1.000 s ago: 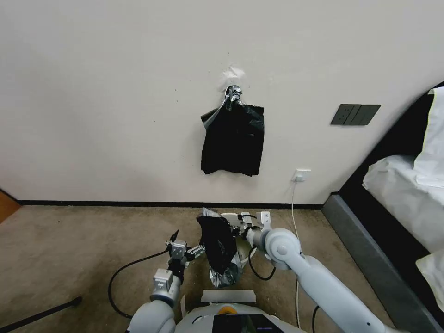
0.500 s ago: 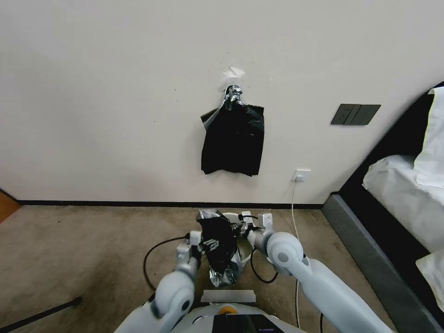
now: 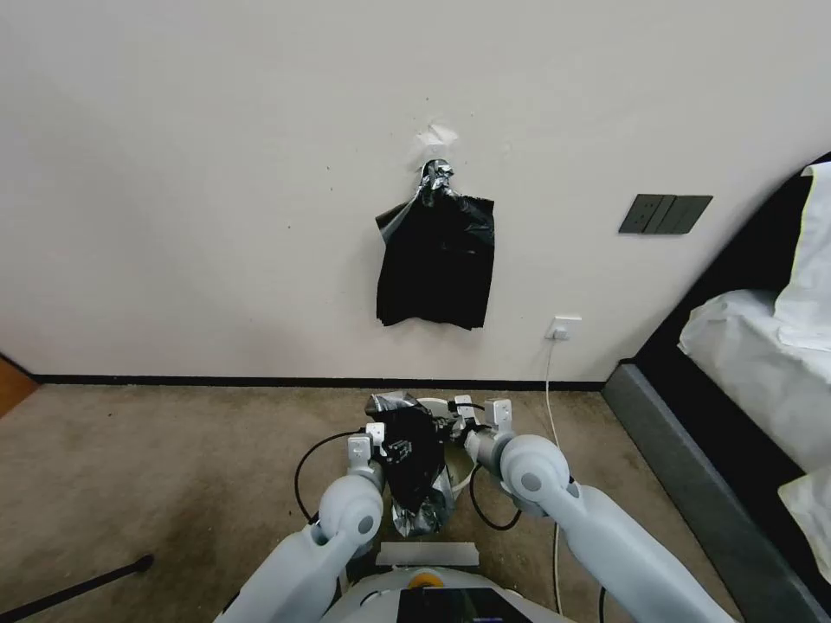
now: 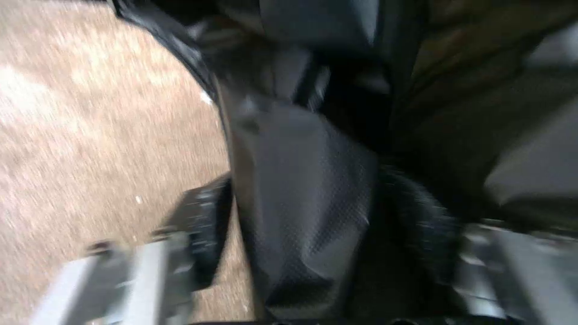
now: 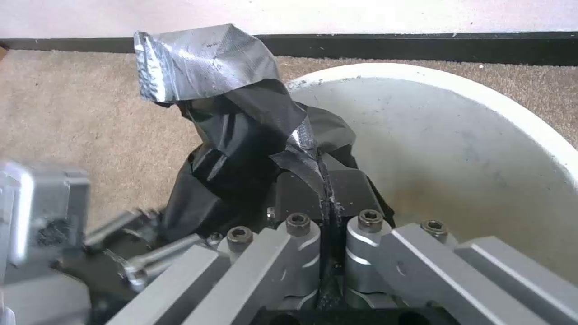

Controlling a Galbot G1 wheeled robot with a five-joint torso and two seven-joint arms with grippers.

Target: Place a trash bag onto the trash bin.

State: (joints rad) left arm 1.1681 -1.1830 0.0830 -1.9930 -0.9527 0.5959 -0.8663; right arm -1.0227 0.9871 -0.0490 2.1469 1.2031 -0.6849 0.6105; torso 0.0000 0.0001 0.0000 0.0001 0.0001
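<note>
**Left gripper brought up to the bag**

Close to the robot, the trash bag (image 3: 414, 467) is held up over the carpet, just in front of the trash bin (image 3: 459, 433). The right gripper (image 5: 325, 212) is pressed tight on a fold of the bag, beside the bin's rim. The left gripper (image 3: 400, 450) has been moved in from the left side and is now right against the bag. In the left wrist view, the bag (image 4: 301, 216) is seen between the left fingers (image 4: 202, 225), which look spread apart, though the picture is smeared. So the bag may soon be held by two grippers and pulled open.

Farther off, a black bag bundle (image 3: 435, 264) is seen on the wall, unchanged.
</note>
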